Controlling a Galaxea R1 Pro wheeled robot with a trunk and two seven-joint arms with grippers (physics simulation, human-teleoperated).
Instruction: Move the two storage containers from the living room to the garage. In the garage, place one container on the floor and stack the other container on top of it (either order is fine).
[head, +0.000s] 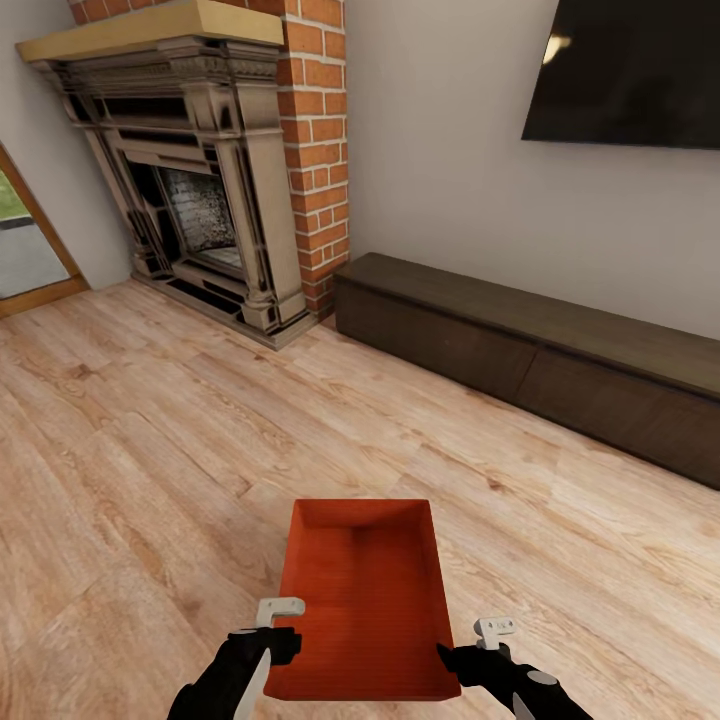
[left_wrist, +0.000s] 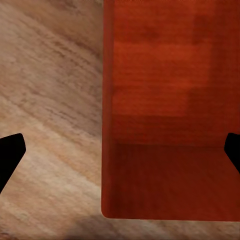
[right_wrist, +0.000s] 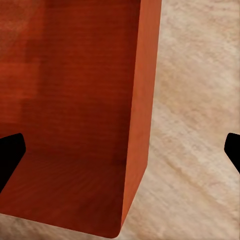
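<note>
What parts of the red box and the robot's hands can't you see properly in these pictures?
- Storage container: its near edge is fully in view, just above the bottom of the head view.
- Left gripper and right gripper: the head view does not settle whether they touch the walls.
- Wrist views: fingers are cropped; the jaws straddle a wall, apart.

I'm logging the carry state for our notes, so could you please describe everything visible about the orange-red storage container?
The storage container is an open, lidless orange-red rectangular box with thin plain walls, a faintly ribbed floor and nothing inside. It sits level, long axis pointing away from the robot, over the light wood plank floor. The left gripper straddles its left wall and the right gripper its right wall, fingers spread; actual contact cannot be confirmed.
</note>
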